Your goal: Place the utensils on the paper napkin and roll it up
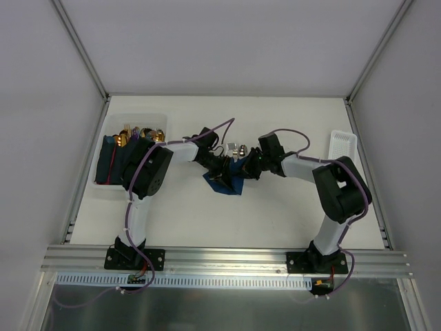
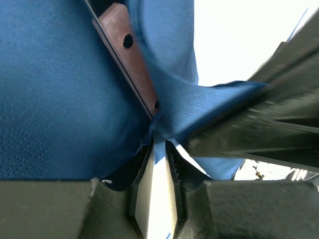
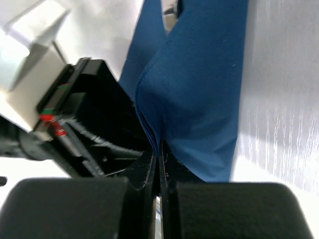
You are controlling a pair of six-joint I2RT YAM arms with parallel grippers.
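Observation:
The dark navy paper napkin is bunched up at the table's middle, between my two grippers. My left gripper is slightly open around a fold of it; in the left wrist view the jaws are at the blue paper. My right gripper is shut on another fold; in the right wrist view its tips clamp the napkin. The shiny silver utensils show their heads just behind the grippers; their handles are hidden by the napkin and the arms.
A clear bin at the back left holds several dark blue rolls with gold cutlery heads. A white tray stands at the back right. The other gripper's dark body crowds each wrist view.

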